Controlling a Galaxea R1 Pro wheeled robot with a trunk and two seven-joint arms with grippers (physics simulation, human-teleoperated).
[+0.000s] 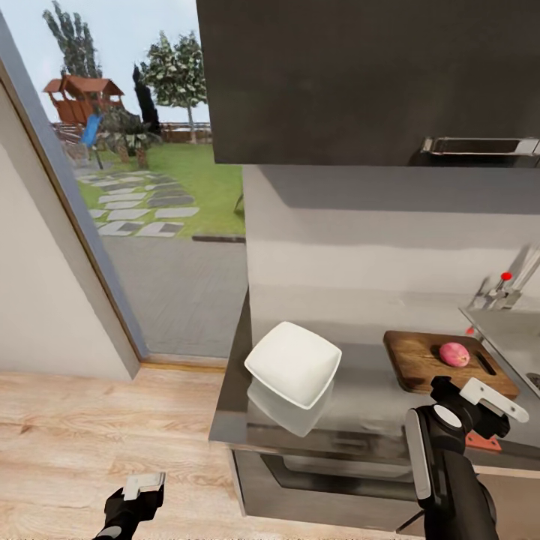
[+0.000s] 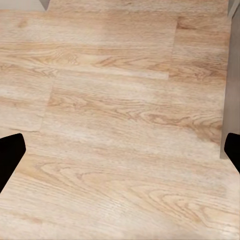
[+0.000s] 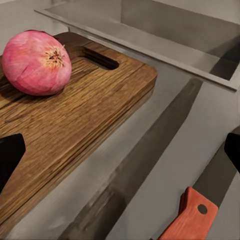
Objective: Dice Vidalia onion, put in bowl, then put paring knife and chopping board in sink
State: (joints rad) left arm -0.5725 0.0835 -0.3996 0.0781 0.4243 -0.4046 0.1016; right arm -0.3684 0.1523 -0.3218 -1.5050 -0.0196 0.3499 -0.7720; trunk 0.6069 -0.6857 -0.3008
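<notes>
The pink-red Vidalia onion (image 1: 454, 354) (image 3: 36, 62) lies whole on the dark wooden chopping board (image 1: 420, 367) (image 3: 75, 120), near its slot handle. My right gripper (image 1: 480, 416) (image 3: 120, 155) hovers open over the board's near edge, holding nothing. Just beside the board, the paring knife lies on the countertop (image 1: 360, 405), showing its orange-red handle (image 1: 484, 442) (image 3: 192, 217) and dark blade (image 3: 217, 175). Left of the board rests the white squarish bowl (image 1: 292, 364). The sink (image 1: 517, 345) (image 3: 165, 25) is at the right edge. My left gripper (image 1: 144, 486) (image 2: 120, 152) hangs open low over the wooden floor.
A chrome tap with a red knob (image 1: 506, 289) stands behind the sink. A dark wall cabinet (image 1: 367, 75) hangs above the counter. Left of the counter are a light wood floor (image 1: 97, 435) and a large window onto a garden.
</notes>
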